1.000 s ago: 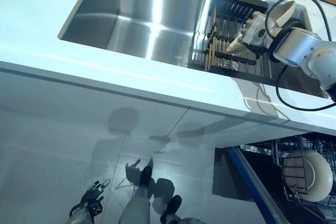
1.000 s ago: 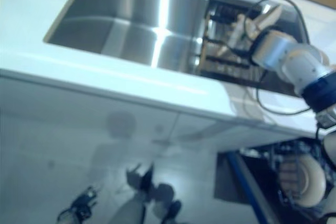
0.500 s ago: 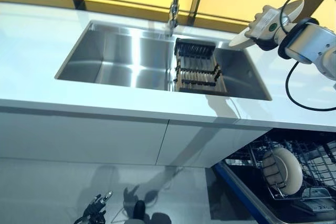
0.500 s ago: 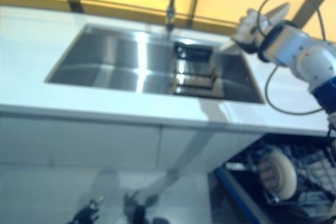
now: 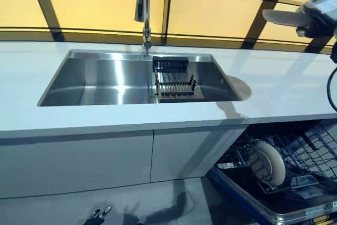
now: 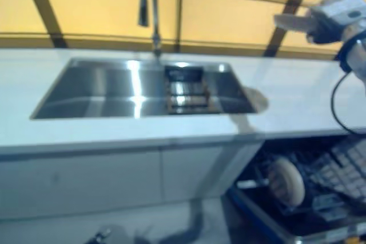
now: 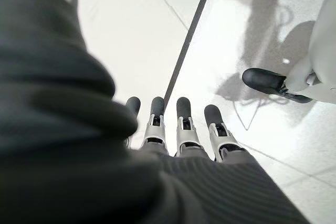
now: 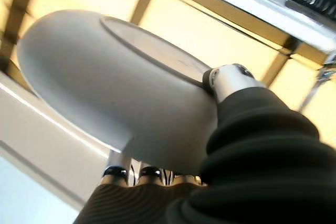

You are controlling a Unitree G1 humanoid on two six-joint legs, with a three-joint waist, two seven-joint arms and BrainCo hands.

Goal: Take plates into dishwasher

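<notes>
Above the white table [image 5: 279, 88], the right hand [image 5: 318, 17] grips a plate [image 8: 115, 93]; one plate [image 5: 267, 163] apparently already sits in the dishwasher rack [image 5: 295, 151]. The left hand [image 7: 178, 124] hangs relaxed, empty.

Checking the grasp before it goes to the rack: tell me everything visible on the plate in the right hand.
The plate is plain white, glossy, ceramic-looking, round with a raised foot ring on its underside. The right hand holds it at the rim, thumb on the underside and fingers under the opposite face. It sits high in the air, roughly level, over the white countertop to the right of the sink, touching nothing else.
</notes>
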